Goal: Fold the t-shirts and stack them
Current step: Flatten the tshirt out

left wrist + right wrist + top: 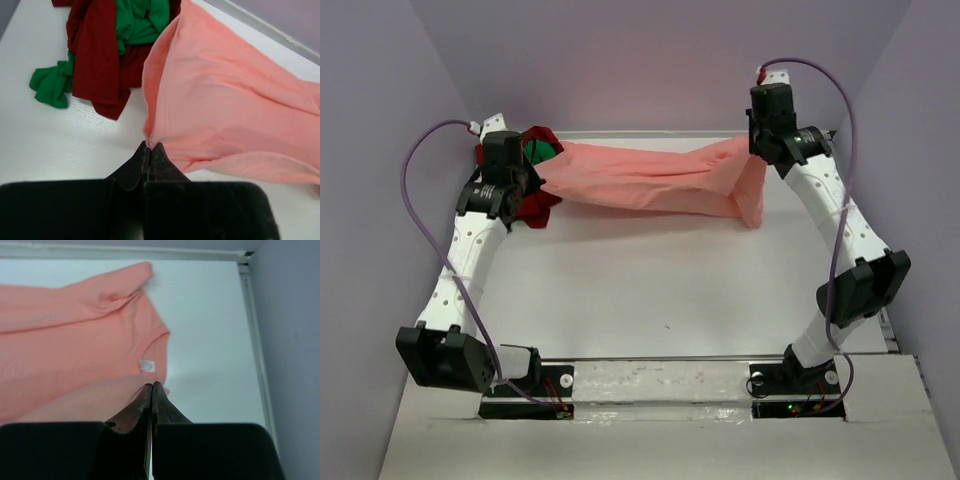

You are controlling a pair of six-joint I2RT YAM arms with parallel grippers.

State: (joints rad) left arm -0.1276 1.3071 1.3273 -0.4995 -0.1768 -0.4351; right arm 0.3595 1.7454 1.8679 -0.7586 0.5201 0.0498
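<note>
A salmon-pink t-shirt hangs stretched between my two grippers above the far half of the table. My left gripper is shut on its left edge. At the other end my right gripper is shut on the cloth near the collar, where a white label shows. A dark red t-shirt and a bright green t-shirt lie crumpled together in the far left corner, just beyond my left gripper.
The white table is walled by lilac panels at the back and sides. A raised rail runs along its right edge. Both arm bases sit at the near edge.
</note>
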